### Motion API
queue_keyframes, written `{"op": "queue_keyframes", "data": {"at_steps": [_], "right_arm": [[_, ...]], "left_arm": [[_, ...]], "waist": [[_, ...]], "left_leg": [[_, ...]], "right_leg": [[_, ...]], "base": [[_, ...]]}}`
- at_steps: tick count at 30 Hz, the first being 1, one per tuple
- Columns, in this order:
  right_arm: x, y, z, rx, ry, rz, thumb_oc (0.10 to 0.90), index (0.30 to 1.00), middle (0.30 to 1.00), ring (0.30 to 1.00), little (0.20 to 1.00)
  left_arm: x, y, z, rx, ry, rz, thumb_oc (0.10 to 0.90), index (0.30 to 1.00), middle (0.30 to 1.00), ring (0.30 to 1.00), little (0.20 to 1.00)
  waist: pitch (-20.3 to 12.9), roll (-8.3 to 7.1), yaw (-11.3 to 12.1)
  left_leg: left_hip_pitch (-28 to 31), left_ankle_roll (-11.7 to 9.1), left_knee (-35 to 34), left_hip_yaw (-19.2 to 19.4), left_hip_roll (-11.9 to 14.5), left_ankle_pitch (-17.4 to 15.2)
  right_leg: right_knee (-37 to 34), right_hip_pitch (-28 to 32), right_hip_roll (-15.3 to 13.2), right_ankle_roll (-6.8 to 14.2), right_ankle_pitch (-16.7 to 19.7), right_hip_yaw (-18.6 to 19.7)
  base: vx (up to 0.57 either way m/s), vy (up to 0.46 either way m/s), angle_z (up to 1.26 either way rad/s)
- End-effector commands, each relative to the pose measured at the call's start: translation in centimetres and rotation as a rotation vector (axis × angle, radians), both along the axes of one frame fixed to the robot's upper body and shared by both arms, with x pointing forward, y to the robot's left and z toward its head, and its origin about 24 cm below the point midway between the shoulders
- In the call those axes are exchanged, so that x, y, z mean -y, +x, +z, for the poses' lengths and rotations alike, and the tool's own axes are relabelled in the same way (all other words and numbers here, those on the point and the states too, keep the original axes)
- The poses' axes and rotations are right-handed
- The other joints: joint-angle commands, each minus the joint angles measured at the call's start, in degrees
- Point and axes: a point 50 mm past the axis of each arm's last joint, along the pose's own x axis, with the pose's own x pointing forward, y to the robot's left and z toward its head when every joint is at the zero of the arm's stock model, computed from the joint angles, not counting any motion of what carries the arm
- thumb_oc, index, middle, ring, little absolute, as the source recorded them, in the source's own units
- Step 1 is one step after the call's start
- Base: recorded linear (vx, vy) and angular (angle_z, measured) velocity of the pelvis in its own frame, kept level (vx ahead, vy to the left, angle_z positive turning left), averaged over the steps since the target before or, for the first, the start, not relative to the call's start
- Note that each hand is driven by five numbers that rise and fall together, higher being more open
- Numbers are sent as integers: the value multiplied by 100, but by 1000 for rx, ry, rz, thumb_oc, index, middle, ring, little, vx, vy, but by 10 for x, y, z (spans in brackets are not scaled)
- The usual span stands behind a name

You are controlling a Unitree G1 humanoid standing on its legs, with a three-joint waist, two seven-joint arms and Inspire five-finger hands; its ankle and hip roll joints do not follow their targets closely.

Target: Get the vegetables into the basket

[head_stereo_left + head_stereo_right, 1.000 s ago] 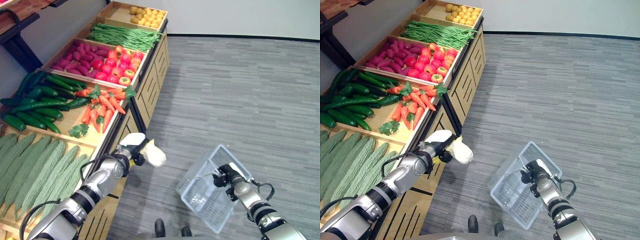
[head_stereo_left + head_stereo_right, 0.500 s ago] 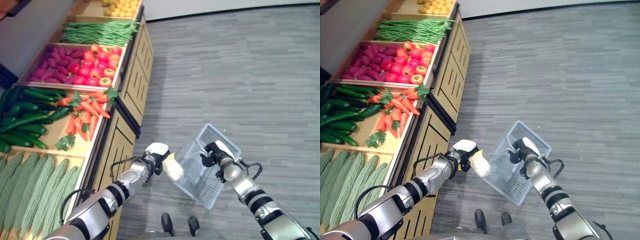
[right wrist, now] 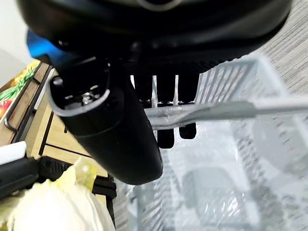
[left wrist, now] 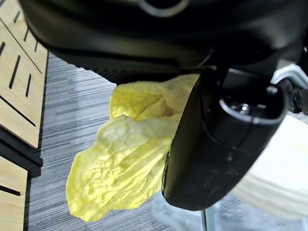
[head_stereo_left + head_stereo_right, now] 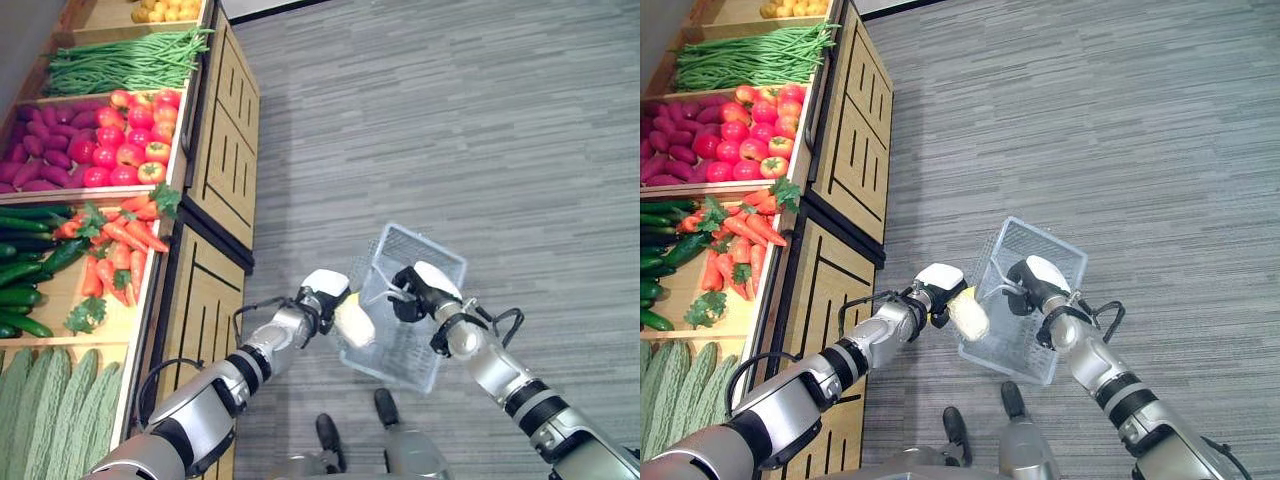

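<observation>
My left hand (image 5: 322,297) is shut on a pale yellow-white cabbage (image 5: 354,324), whose crinkled leaves (image 4: 126,151) show past the thumb in the left wrist view. The cabbage hangs at the near left rim of the clear plastic basket (image 5: 412,350). My right hand (image 5: 421,291) is shut on the basket's handle (image 3: 211,111) and holds the basket off the floor. The cabbage (image 3: 53,207) also shows beside the basket in the right wrist view.
A wooden produce stand (image 5: 215,150) runs along the left with green beans (image 5: 120,62), tomatoes (image 5: 135,155), carrots (image 5: 115,235), cucumbers (image 5: 25,270) and bitter gourds (image 5: 55,400). Grey carpet (image 5: 450,130) lies open to the right.
The camera has swung right. My left hand has carried the cabbage from beside the stand to the basket's rim, and my right hand has brought the basket up and inward to meet it.
</observation>
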Motion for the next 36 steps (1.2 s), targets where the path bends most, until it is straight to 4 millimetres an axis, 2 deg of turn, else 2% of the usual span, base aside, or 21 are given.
{"op": "queue_keyframes", "data": {"at_steps": [1,7,11,16,18,24,26,27,30,36], "right_arm": [[-40,32,51,255,98,103,400,300,300,300,300],[-42,43,49,240,47,76,400,300,300,300,300],[-45,60,48,203,-46,64,400,300,300,300,300],[-51,67,50,187,-63,70,400,300,300,300,300],[-61,74,56,196,-74,86,400,300,300,300,300],[-68,86,70,222,-78,79,400,300,300,300,300],[-69,91,77,237,-90,76,400,300,300,300,300],[-72,95,83,252,-87,69,400,300,300,300,300],[-76,101,95,284,-98,69,400,300,300,300,300],[-83,112,116,339,-118,50,400,300,300,300,300]], "left_arm": [[8,26,41,154,-22,-15,400,300,300,300,300],[15,24,60,187,-106,-60,400,300,300,300,300],[20,22,81,210,-201,-96,400,300,300,300,300],[26,22,86,207,-227,-111,400,300,300,300,300],[35,21,83,188,-235,-123,400,300,300,300,300],[39,20,71,149,-223,-109,400,300,300,300,300],[38,18,62,130,-201,-106,400,300,300,300,300],[36,15,45,92,-157,-89,400,300,300,300,300],[35,11,30,60,-119,-74,400,300,300,300,300],[38,10,22,50,-107,-69,400,300,300,300,300]], "waist": [[-252,-28,248],[-268,24,358],[-327,59,491],[-352,57,505],[-364,52,519],[-363,49,573],[-365,47,594],[-353,53,602],[-342,35,617],[-378,-1,672]], "left_leg": [[191,-9,46,-13,-110,-1162],[160,-8,46,-102,-144,-1149],[205,-15,46,-191,-164,-1152],[245,-16,46,-247,-172,-1163],[251,-14,46,-281,-181,-1166],[187,-3,46,-302,-197,-1157],[156,-5,46,-320,-205,-1145],[123,-9,46,-342,-212,-1128],[71,-8,46,-355,-219,-1112],[-17,-7,46,-367,-222,-1077]], "right_leg": [[-70,137,-178,598,-406,260],[-70,141,-210,611,-409,181],[-70,232,-240,605,-426,91],[-70,296,-246,593,-451,50],[-70,307,-257,595,-449,18],[-70,234,-271,604,-415,16],[-70,213,-277,599,-399,5],[-70,186,-286,587,-389,-6],[-70,139,-294,582,-374,-23],[-70,59,-297,568,-340,-18]], "base": [[-6,8,14],[-10,7,11],[-11,13,8],[-1,9,6],[-16,20,4],[-16,10,1],[0,0,0],[0,0,0],[0,0,0],[0,0,0]]}}
